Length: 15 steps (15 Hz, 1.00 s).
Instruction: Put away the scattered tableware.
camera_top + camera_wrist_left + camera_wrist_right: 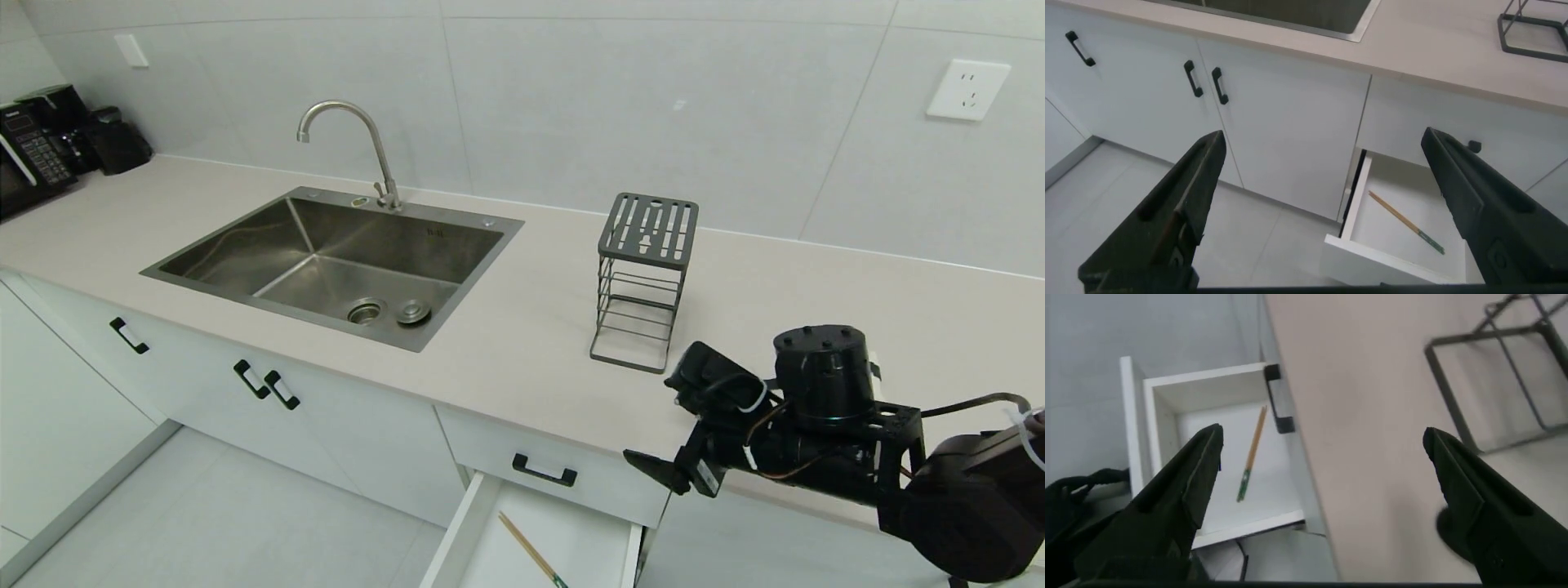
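Sink (286,314) at far left, sunk in the tabletop (522,351), drain and stopper on the basin floor, faucet (359,135) behind. Left jaws spread wide, gripping nothing, facing the white cabinet doors under the sink, well to the left of the open drawer (455,529). Drawer pulled out below the tabletop edge, under a closed front with a black handle (544,471). Inside, a pair of chopsticks, flat on the drawer floor, apart from the walls. Long axis roughly back to front, slanting rightward toward the robot, green tips at the near end. Wire rack (645,278) upright on the tabletop, farther back and right of the drawer. Right arm (824,384) at the tabletop's front edge, just right of the drawer, its jaws likewise wide apart and gripping nothing. Chopsticks below and to the left of those jaws, drawer seen from nearly overhead in the right wrist view. Judged nearer to the drawer: right arm. With the chopsticks already stowed, likely next either fetching more tableware or pushing the drawer shut.
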{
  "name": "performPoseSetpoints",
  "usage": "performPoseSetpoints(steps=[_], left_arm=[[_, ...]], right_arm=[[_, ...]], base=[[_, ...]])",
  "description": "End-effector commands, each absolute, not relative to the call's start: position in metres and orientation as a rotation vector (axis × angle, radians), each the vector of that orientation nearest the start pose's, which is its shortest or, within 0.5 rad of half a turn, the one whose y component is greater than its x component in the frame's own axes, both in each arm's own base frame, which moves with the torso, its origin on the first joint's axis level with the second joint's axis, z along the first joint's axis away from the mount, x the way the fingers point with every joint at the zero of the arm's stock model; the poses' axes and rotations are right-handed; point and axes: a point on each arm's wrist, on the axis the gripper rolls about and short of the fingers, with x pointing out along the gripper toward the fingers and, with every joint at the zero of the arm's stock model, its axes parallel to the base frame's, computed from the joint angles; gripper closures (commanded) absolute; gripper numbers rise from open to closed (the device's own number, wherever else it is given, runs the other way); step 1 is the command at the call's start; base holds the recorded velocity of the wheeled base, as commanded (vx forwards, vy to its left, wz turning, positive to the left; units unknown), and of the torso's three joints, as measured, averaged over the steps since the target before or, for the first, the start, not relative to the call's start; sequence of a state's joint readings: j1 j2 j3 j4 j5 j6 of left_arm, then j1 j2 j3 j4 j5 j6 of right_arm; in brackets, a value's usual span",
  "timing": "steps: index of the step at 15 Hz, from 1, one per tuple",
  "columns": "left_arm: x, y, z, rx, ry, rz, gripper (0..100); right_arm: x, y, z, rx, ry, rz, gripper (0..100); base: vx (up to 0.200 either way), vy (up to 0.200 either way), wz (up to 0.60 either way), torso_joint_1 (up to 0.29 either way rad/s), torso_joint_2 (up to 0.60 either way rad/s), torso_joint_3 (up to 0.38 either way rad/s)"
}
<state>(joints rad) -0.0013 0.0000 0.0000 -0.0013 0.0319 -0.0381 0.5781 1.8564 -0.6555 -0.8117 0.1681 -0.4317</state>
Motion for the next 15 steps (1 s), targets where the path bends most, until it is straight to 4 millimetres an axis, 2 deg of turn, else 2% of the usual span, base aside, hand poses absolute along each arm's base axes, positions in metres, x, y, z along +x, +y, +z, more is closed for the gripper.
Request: performPoseSetpoints(steps=[1, 3, 4, 5, 8, 11, 13, 15], left_arm=[[-0.023, 0.001, 0.076, -0.038, -0.002, 0.031, 0], [-0.023, 0.001, 0.076, -0.038, -0.002, 0.031, 0], [-0.023, 0.001, 0.076, -0.038, -0.002, 0.031, 0], [-0.023, 0.001, 0.076, -0.038, -0.002, 0.031, 0], [-0.023, 0.001, 0.076, -0.038, -0.002, 0.031, 0], [-0.023, 0.001, 0.076, -0.038, -0.002, 0.031, 0], [-0.023, 0.001, 0.076, -0.038, -0.002, 0.031, 0], [-0.023, 0.001, 0.076, -0.038, -0.002, 0.031, 0]], right_arm=[[0.263, 0.161, 0.118, -0.481, 0.218, 0.773, 0], [0.266, 0.13, 0.123, -0.506, 0.211, 0.706, 0], [0.266, 0.121, 0.125, -0.511, 0.204, 0.701, 0], [0.266, 0.103, 0.13, -0.513, 0.191, 0.685, 0], [0.268, 0.076, 0.129, -0.482, 0.201, 0.662, 0], [0.28, 0.067, 0.123, -0.455, 0.225, 0.684, 0], [0.285, 0.058, 0.103, -0.394, 0.332, 0.771, 0], [0.289, 0.057, 0.098, -0.384, 0.351, 0.777, 0]], base=[[0.0, 0.0, 0.0, 0.0, 0.0, 0.0], [0.0, 0.0, 0.0, 0.0, 0.0, 0.0], [0.0, 0.0, 0.0, 0.0, 0.0, 0.0], [0.0, 0.0, 0.0, 0.0, 0.0, 0.0], [0.0, 0.0, 0.0, 0.0, 0.0, 0.0], [0.0, 0.0, 0.0, 0.0, 0.0, 0.0], [0.0, 0.0, 0.0, 0.0, 0.0, 0.0], [0.0, 0.0, 0.0, 0.0, 0.0, 0.0]])
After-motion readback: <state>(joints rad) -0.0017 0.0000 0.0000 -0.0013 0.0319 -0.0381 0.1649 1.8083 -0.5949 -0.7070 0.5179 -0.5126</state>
